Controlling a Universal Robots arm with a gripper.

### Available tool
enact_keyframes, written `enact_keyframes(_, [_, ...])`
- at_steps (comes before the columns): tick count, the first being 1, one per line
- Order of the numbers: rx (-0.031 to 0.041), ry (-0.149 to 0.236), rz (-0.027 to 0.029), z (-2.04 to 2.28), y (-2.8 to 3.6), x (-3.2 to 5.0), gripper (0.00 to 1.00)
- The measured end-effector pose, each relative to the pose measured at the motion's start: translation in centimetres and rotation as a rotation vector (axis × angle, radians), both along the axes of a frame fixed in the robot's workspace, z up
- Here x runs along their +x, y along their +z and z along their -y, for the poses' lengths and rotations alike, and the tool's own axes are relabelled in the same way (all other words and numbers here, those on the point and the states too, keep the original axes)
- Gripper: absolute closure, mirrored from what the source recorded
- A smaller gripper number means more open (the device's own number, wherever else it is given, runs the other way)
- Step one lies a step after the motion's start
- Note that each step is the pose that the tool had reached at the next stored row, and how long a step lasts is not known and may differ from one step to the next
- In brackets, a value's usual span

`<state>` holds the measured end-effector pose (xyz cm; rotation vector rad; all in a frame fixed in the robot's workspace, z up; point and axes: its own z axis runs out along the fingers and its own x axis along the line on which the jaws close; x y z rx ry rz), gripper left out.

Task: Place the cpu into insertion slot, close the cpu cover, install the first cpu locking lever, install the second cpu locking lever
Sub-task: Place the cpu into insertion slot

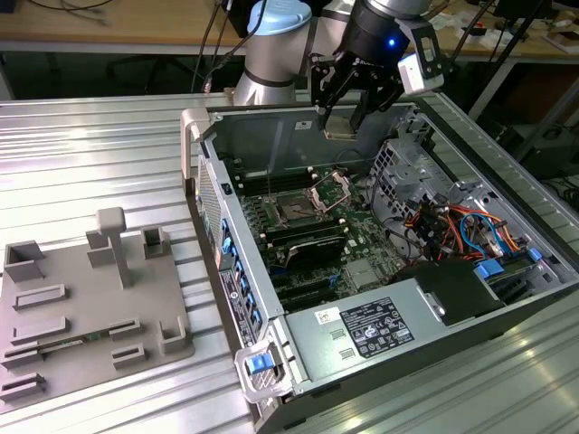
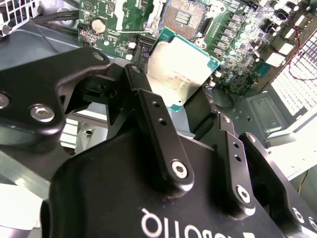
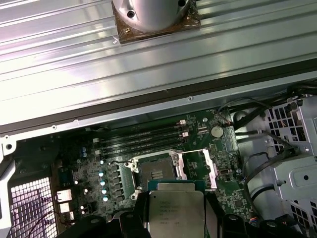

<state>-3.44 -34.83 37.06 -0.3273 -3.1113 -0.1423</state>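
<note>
My gripper [image 1: 344, 119] hangs above the far side of the open computer case [image 1: 210, 194], shut on the cpu [image 1: 343, 127], a flat silver-grey square held by two opposite edges. The cpu [image 2: 177, 67] sits between the black fingers [image 2: 148, 106] in both wrist views, and it is well above the board [image 3: 176, 210]. The insertion slot [image 1: 294, 211] lies open on the motherboard, nearer the exterior view's left than the gripper, its dark centre bare [image 3: 154, 172]. The cpu cover [image 1: 314, 193] stands raised beside the slot [image 2: 185, 15].
Long black memory slots [image 1: 303, 240] lie beside the socket. A power supply [image 1: 380, 327] and a drive cage with coloured cables [image 1: 448, 226] fill the case's right side in the exterior view. A grey fixture plate [image 1: 90, 307] rests on the ribbed metal table. The arm's base [image 3: 153, 15] stands behind the case.
</note>
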Motion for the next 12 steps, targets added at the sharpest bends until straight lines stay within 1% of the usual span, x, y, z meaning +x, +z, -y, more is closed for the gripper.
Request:
enact_keyframes(6, [0.0,-0.003,0.0,0.0,0.0,0.0,0.45])
enact_keyframes(9, [0.0,-0.017,0.0,0.0,0.0,0.0,0.45])
enact_keyframes(12, [0.0,-0.042,0.0,0.0,0.0,0.0,0.45])
